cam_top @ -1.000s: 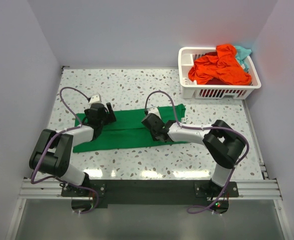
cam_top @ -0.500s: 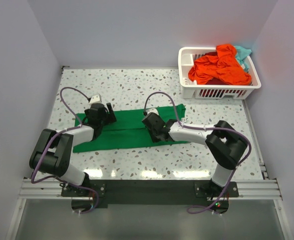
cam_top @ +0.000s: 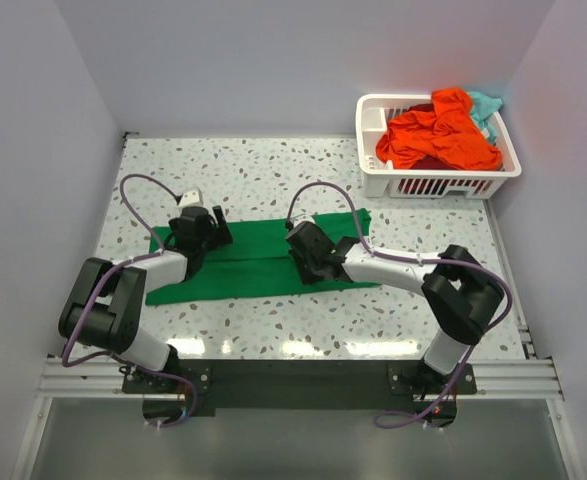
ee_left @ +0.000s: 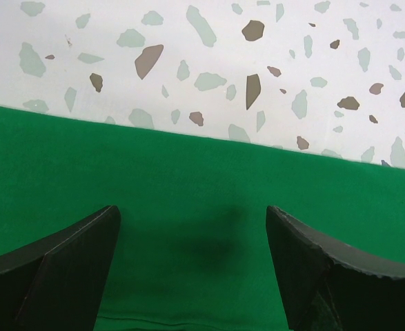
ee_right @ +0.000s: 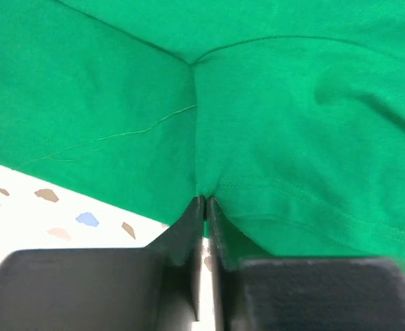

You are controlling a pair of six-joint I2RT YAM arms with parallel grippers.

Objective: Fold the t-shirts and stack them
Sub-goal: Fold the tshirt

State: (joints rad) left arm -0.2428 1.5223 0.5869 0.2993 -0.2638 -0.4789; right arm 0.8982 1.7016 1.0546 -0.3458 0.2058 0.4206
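A bright green t-shirt (cam_top: 253,264) lies folded into a long strip across the middle of the table. My left gripper (cam_top: 205,232) hovers low over its left part, open and empty; in the left wrist view the fingers (ee_left: 71,265) straddle flat green cloth (ee_left: 188,179) near its far edge. My right gripper (cam_top: 303,252) is shut on a pinch of the green shirt's hem (ee_right: 206,187) at the strip's middle. An orange-red shirt (cam_top: 438,135) and a teal one (cam_top: 487,104) lie crumpled in the basket.
A white slotted plastic basket (cam_top: 373,182) stands at the back right corner of the speckled table (cam_top: 273,175). Walls close in the left, back and right sides.
My right gripper has crept slightly towards the front with the pinched green cloth, and its elbow has swung to the right. The left arm has not moved.
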